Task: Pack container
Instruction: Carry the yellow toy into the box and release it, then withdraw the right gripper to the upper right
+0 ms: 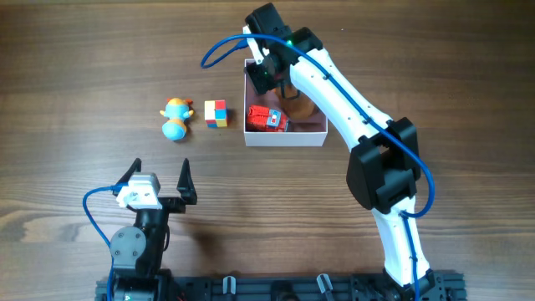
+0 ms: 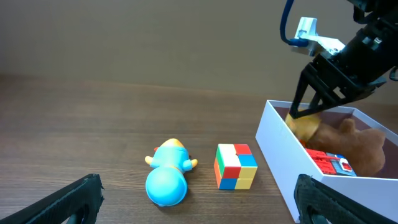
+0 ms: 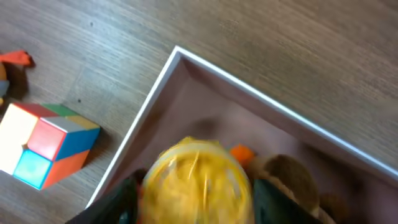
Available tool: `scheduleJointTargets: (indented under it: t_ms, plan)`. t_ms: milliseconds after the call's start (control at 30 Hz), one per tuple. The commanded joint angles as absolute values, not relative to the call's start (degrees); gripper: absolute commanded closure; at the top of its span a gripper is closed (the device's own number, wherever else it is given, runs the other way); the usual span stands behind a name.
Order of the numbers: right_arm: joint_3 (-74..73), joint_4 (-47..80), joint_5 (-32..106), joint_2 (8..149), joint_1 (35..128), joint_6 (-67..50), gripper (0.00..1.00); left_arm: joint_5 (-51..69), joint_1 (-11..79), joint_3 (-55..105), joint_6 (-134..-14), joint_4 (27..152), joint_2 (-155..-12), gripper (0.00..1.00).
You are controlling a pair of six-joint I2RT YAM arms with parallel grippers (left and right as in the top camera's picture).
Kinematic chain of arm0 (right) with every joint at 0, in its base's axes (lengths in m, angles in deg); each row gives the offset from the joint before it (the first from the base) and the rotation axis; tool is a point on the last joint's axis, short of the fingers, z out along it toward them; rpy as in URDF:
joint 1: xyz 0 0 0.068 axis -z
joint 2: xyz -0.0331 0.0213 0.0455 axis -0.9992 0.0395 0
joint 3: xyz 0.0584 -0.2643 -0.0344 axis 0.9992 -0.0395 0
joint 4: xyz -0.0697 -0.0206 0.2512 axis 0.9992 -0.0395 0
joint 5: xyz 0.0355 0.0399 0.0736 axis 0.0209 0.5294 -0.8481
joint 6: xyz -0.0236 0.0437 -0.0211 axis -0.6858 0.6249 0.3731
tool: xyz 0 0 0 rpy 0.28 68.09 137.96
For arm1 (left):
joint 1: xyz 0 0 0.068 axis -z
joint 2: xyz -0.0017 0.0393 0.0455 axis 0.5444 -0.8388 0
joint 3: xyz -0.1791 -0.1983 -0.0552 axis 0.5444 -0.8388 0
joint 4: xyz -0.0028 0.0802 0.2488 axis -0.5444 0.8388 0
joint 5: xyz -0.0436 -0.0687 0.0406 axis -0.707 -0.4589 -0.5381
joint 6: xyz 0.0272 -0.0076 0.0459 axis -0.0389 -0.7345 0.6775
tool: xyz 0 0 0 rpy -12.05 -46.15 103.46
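Observation:
The container [image 1: 284, 136] is a square white box with a pink inside, at the table's far middle; it also shows in the left wrist view [image 2: 280, 158] and the right wrist view [image 3: 143, 118]. A red toy [image 1: 267, 119] and a brown plush [image 1: 301, 107] lie in it. My right gripper [image 1: 269, 73] is letting go of a yellow round toy [image 3: 196, 180] over the container's far left corner. A blue and orange toy figure [image 1: 175, 119] and a colour cube [image 1: 216, 113] lie left of the container. My left gripper [image 1: 159, 180] is open and empty near the front.
The colour cube [image 2: 236, 166] and the blue figure [image 2: 166, 178] lie between my left gripper's fingers [image 2: 199, 205] and the back wall. The right arm [image 1: 351, 100] stretches over the container from the right.

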State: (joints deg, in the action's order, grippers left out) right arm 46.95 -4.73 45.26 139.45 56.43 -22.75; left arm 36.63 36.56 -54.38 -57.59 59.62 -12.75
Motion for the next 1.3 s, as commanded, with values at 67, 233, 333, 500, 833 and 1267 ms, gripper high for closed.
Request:
scheduleJointTargets:
  t_ms: [67,233,333,500,833,1267]
  plan:
    - [47.3,-3.7,45.8,140.5,56.7,-22.5,0.41,35.5,36.0,-54.4,-56.6,60.1,-12.2,0.00]
    - [48.7,-4.5,50.0,136.0,58.1,-20.3,0.21,35.5,36.0,-54.4,-56.6,60.1,-12.2,0.00]
    - [49.9,-4.6,55.1,124.4,61.3,-18.9,0.00,35.5,36.0,-54.4,-56.6,60.1,-12.2,0.00]
    - [49.8,-14.2,64.5,113.0,75.9,-17.4,0.00,35.5,36.0,-54.4,-56.6,60.1,-12.2,0.00]
    - [31.8,-11.2,41.0,118.9,97.1,-16.1,0.00,35.5,36.0,-54.4,-56.6,60.1,-12.2,0.00]
    - [19.1,-3.1,40.7,119.8,96.9,-13.3,0.00,37.9,36.0,-54.4,-56.3,58.1,-12.2,0.00]
